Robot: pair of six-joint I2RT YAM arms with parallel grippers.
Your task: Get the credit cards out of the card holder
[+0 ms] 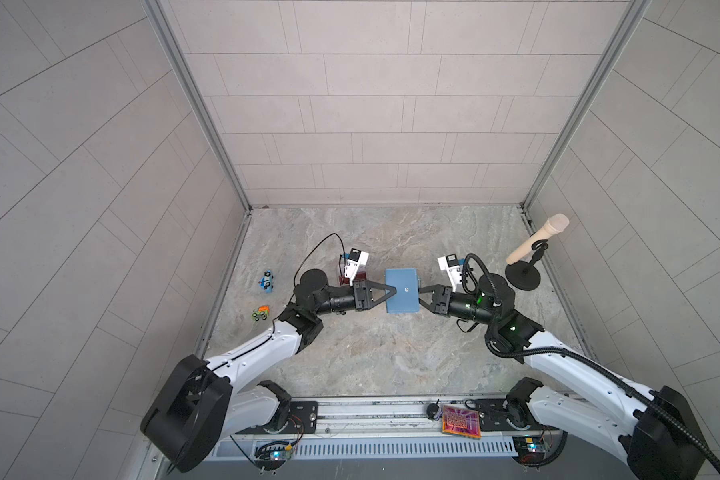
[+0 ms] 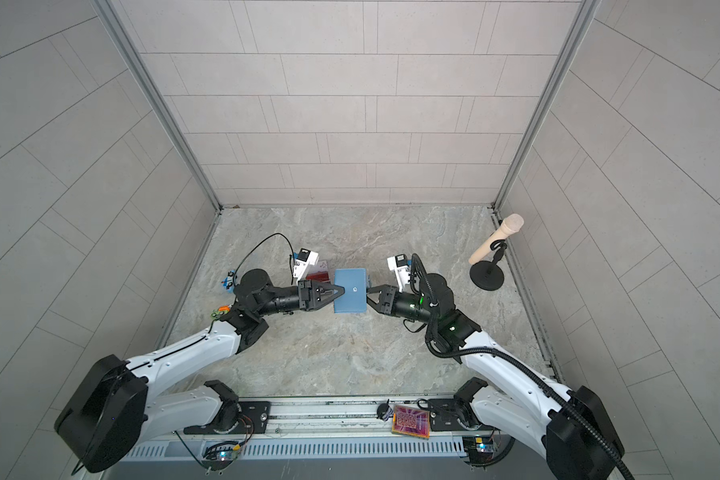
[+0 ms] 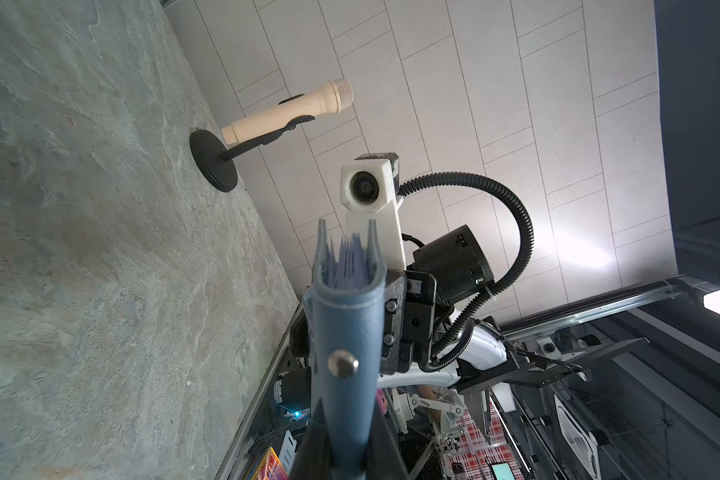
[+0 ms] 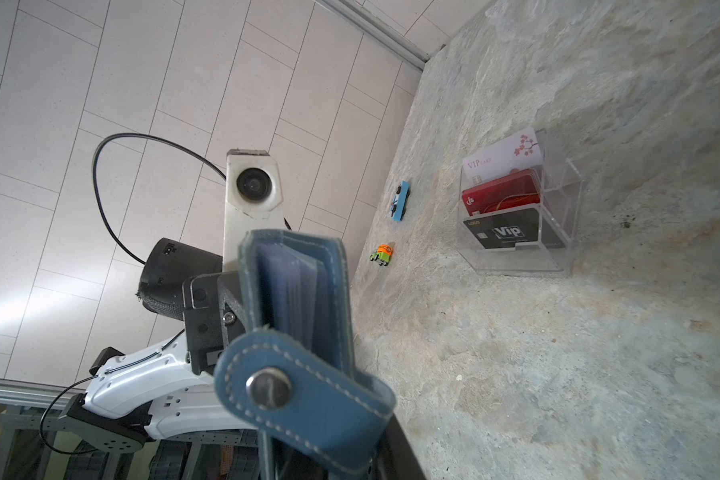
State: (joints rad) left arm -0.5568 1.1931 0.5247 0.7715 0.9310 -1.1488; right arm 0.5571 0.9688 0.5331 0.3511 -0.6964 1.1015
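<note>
the holder point(image 1: 400, 296) is held up above the table point(image 1: 371, 357) at the centre of both top views, flat side up, between the two arms. the left gripper point(image 1: 391, 291) is clamped on its left edge. in the left wrist view the blue cover runs down between the fingers point(image 3: 308, 453) at the bottom of the frame, so that pinch bears it. the right gripper point(image 1: 420, 293) meets the right edge, its jaws close together about the loose tab point(image 4: 304, 395) at the lower centre of the right wrist view. whether they bite it i cannot tell. the snap stud point(image 3: 343, 363) sits bare, so the tab is undone. the three cards point(image 4: 499, 193) stand in a clear stand point(image 4: 558, 232) at the upper right of that view. in a top view the stand peeks out just left of the holder, well apart from both sets of fingers. the sleeves point(image 4: 296, 282) show edge-on with no card colour among them, though i cannot see deep inside. the step in hand looks like opening the holder to bare its sleeves. next the right jaws need a sure hold on the tab or cover, then a pull away from the left pinch to spread the booklet.
</note>
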